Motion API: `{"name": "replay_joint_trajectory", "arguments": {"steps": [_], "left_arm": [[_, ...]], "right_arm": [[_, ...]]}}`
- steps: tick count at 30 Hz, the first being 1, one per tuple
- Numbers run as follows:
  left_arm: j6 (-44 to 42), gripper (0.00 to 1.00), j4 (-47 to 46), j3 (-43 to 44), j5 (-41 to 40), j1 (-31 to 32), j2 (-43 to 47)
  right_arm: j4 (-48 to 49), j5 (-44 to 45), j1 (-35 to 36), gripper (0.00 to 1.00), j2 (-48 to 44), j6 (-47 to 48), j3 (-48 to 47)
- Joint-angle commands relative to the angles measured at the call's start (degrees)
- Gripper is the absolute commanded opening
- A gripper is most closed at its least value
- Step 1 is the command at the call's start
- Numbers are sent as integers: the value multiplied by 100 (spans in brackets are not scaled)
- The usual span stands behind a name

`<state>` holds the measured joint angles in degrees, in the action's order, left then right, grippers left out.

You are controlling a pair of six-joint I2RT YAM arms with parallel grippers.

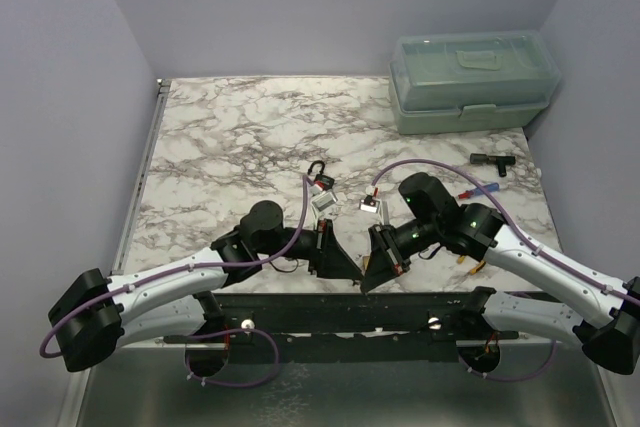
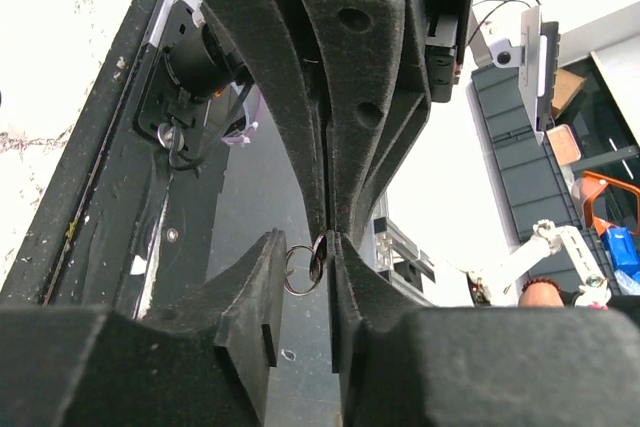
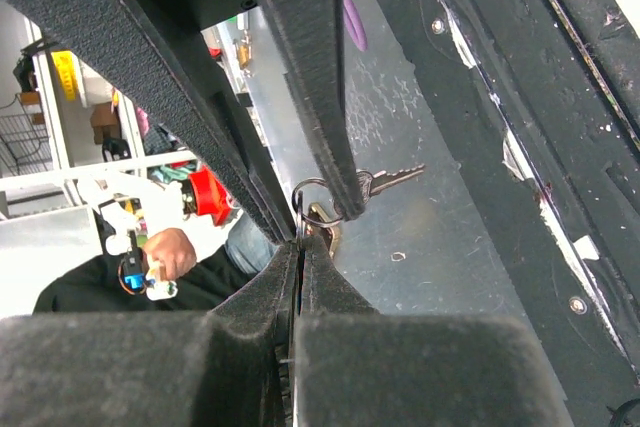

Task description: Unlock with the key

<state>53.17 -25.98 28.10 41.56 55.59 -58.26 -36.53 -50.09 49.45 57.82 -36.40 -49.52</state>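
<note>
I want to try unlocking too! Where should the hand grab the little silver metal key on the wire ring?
Probably by the wide flat head of the little silver metal key, beside the thin wire ring, pinching its two flat faces. The blade sticks out away from the ring, so come from the ring end and leave the blade free.

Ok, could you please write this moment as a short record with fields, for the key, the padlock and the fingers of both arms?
right gripper: fingers shut on the key ring
left gripper: fingers apart, one on each side of the same ring; grip not certain
key: on the ring, touched by no finger
padlock: lying on the table, apart from both arms
stage: key not yet at the padlock
</note>
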Motion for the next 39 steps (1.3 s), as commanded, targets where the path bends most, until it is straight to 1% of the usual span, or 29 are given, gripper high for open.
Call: {"name": "replay_joint_trajectory", "arguments": {"steps": [1,4,6,9,10,13,18,20,22,23,28,32,35,39], "left_arm": [[39,26,-222,-150,54,22,104],[89,21,-256,-201,36,30,109],[112,14,-280,-229,45,33,111],[160,2,-306,-265,49,39,148],[188,0,-311,-282,35,39,160],[249,0,-311,-359,-49,39,251],[377,0,-311,-656,-583,33,655],[458,0,-311,-803,-916,31,873],[551,0,-311,-937,-1178,31,1105],[610,0,-311,-1002,-1317,31,1210],[912,0,-311,-1321,-2034,30,1703],[1162,0,-320,-1581,-2635,31,2158],[1384,0,-316,-1788,-3089,31,2574],[1679,0,-320,-2061,-3538,31,3023]], "right_arm": [[147,-156,29,0,-35,37,45],[172,-167,29,0,-32,32,47],[188,-155,29,0,-34,37,56],[199,-124,29,0,-50,28,56],[199,-109,29,0,-45,27,56],[130,76,29,1,-31,40,8],[-78,608,29,26,18,58,-164],[-37,750,29,40,-38,-9,-204],[48,883,28,48,-123,-91,-199],[72,1012,29,50,-183,-144,-199],[149,1790,29,52,-416,-451,-120],[447,2020,29,52,-535,-787,97],[500,2474,29,50,-674,-1049,186],[1401,2416,29,50,-959,-1384,447]]}}
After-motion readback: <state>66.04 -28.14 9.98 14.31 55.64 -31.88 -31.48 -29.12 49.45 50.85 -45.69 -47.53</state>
